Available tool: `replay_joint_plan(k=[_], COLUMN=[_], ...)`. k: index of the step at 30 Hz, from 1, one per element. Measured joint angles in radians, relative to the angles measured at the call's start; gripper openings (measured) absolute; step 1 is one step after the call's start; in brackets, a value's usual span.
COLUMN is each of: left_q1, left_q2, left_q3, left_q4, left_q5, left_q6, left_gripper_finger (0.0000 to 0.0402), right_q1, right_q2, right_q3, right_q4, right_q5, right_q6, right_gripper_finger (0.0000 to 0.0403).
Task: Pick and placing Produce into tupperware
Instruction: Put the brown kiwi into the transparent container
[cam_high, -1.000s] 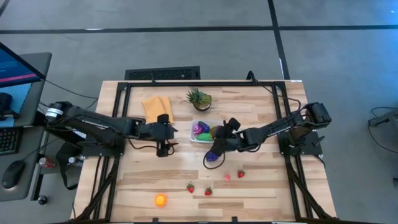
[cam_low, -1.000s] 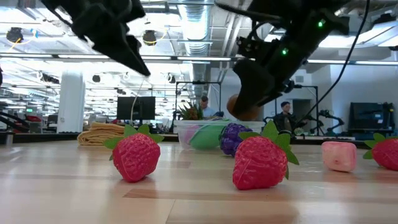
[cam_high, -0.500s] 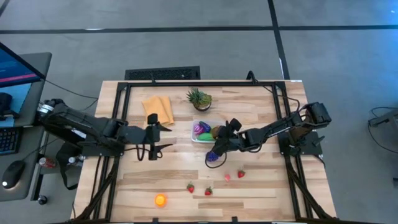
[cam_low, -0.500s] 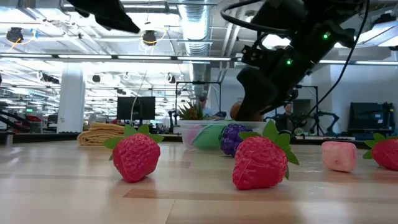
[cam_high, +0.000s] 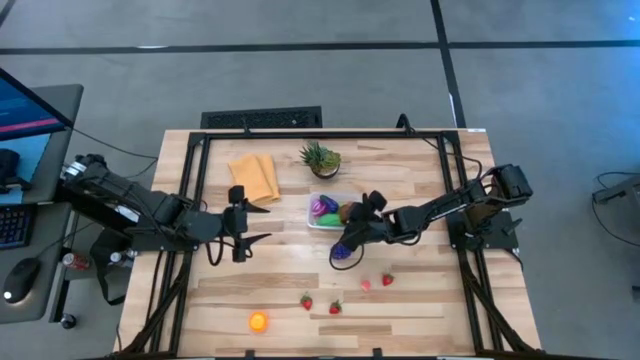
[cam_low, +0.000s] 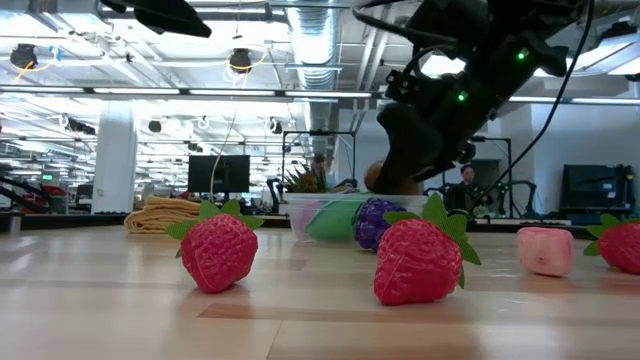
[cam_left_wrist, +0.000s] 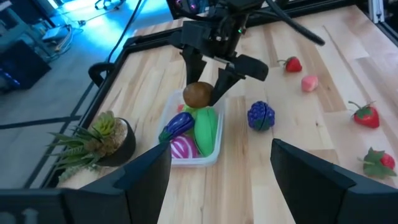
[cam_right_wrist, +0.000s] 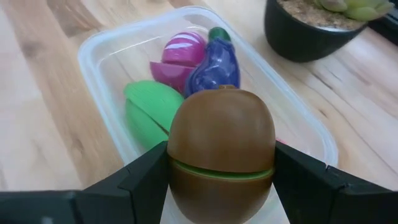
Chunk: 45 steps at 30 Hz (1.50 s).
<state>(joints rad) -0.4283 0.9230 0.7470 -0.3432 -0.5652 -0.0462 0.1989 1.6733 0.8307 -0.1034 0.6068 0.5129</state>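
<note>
The clear tupperware (cam_high: 318, 221) sits mid-table, holding a purple eggplant (cam_right_wrist: 214, 65), a green piece (cam_right_wrist: 149, 109) and a pink-red piece (cam_right_wrist: 180, 53). Just above its right end, my right gripper (cam_high: 349, 214) is shut on a brown kiwi (cam_right_wrist: 221, 146). My left gripper (cam_high: 250, 238) hangs open and bare over the table's left half, raised high. Loose on the wood lie a purple berry (cam_high: 342, 253), strawberries (cam_high: 307, 301) (cam_high: 335, 307) (cam_high: 387, 280), a pink piece (cam_high: 366, 285) and an orange (cam_high: 258, 322). My right gripper pinches the kiwi by its two opposite sides (cam_right_wrist: 177, 168) between its two fingers, level with the green seam around its body. The fingers slant down from the table's right side. The kiwi is lifted clear, just above the tupperware's right end (cam_left_wrist: 211, 146).
A spiky potted plant (cam_high: 320, 158) stands just beyond the tupperware, and a folded yellow cloth (cam_high: 253, 176) lies at the far left. Bare wood lies between the left gripper and the tupperware. People and equipment show in the room behind.
My left gripper has pulled away from the tupperware toward the table's left edge and risen, swinging about as it went; it stays open. My right gripper has kept its place with the kiwi.
</note>
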Motion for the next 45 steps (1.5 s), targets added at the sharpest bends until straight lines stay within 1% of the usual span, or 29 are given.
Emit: replay_joint_plan(k=[6,10,13,17,25,30,35,38,42,45], left_q1=[-0.010,-0.012,-0.012,-0.012,-0.012,-0.012,-0.012,-0.012,-0.012,-0.012], left_q2=[0.000,0.000,0.000,0.000,0.000,0.000,0.000,0.000,0.000,0.000], left_q3=[0.000,0.000,0.000,0.000,0.000,0.000,0.000,0.000,0.000,0.000], left_q4=[-0.008,-0.014,-0.018,-0.018,-0.018,-0.018,-0.024,-0.042,-0.055,-0.055], left_q5=[0.000,0.000,-0.001,-0.005,-0.005,-0.005,-0.005,-0.012,-0.020,-0.020], left_q6=[-0.008,-0.017,-0.019,-0.019,-0.019,-0.019,-0.022,-0.036,-0.045,-0.045], left_gripper_finger=[0.0265,0.0265,0.0265,0.0265,0.0265,0.0265,0.0265,0.0265,0.0265,0.0265], right_q1=[0.000,0.000,-0.001,-0.005,-0.005,-0.012,-0.012,-0.012,-0.012,-0.013], right_q2=[0.000,0.000,0.000,0.000,0.000,0.000,0.000,0.000,0.000,0.000], right_q3=[0.000,0.000,0.000,0.000,0.000,0.020,0.057,0.077,0.092,0.092], right_q4=[0.065,0.062,0.051,0.050,0.051,0.051,0.051,0.029,-0.025,-0.026], right_q5=[-0.008,-0.009,-0.036,-0.053,-0.032,-0.030,-0.030,-0.030,-0.030,-0.030], right_q6=[-0.067,-0.077,-0.077,-0.077,-0.103,-0.150,-0.212,-0.233,-0.233,-0.233], right_gripper_finger=[0.0245,0.0245,0.0252,0.0284,0.0354,0.0376,0.0379,0.0373,0.0355,0.0331])
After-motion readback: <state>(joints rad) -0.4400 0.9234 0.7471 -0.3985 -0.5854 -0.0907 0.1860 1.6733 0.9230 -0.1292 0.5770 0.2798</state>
